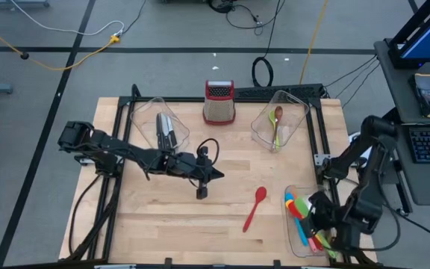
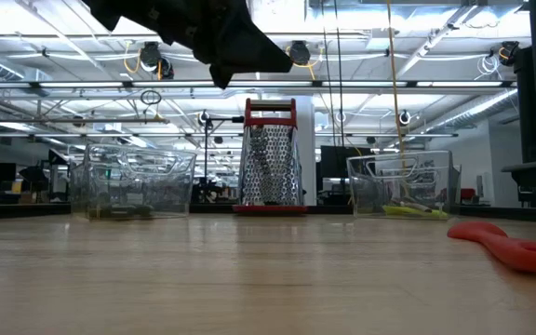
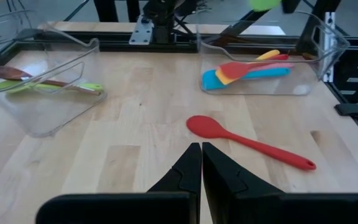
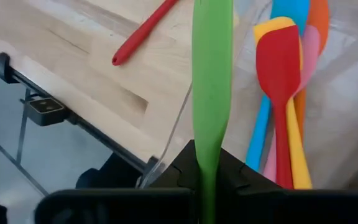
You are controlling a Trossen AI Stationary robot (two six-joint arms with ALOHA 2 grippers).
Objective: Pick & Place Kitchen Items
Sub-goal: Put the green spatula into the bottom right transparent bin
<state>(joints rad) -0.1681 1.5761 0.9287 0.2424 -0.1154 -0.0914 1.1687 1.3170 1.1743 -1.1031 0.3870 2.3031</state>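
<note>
right claw [image 4: 207,177] clamps green spatula [image 4: 211,74]; left claw [image 3: 201,171] closed, empty; red spoon [image 3: 247,142] ahead

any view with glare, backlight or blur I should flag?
Low view: ceiling lights backlight the grater, left arm only a silhouette, red spoon soft. Right wrist view: green utensil in the right gripper blurred up close. Left wrist view: shut left gripper, sharp table.

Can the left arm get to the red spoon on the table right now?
Probably yes: the left gripper, shut and empty, hangs above bare wood facing the red spoon, with nothing between them. It would need to open first.
</note>
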